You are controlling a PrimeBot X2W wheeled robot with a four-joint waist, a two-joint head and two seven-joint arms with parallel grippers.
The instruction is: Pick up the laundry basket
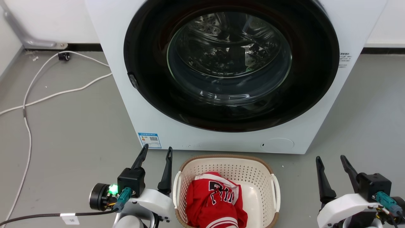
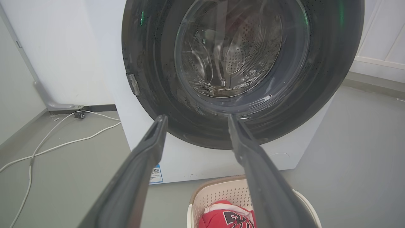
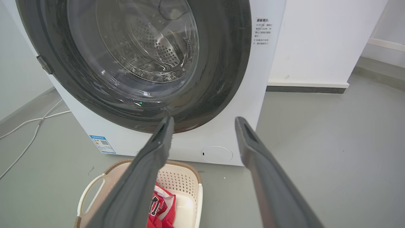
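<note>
Now: laundry basket [image 1: 226,157] not yet gripped.
Spread apart: left tool [image 1: 157,147] & right tool [image 1: 330,157]; basket prob. light, stiff plastic; grab 2 white handles [image 1: 176,186].

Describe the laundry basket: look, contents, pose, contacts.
The laundry basket is cream plastic, rounded-rectangular, with perforated walls, a brown woven-look rim and white side handles. It stands upright on the grey floor in front of the washer, holding a crumpled red jersey. The open left gripper and right gripper flank it; neither seems to touch it.
</note>
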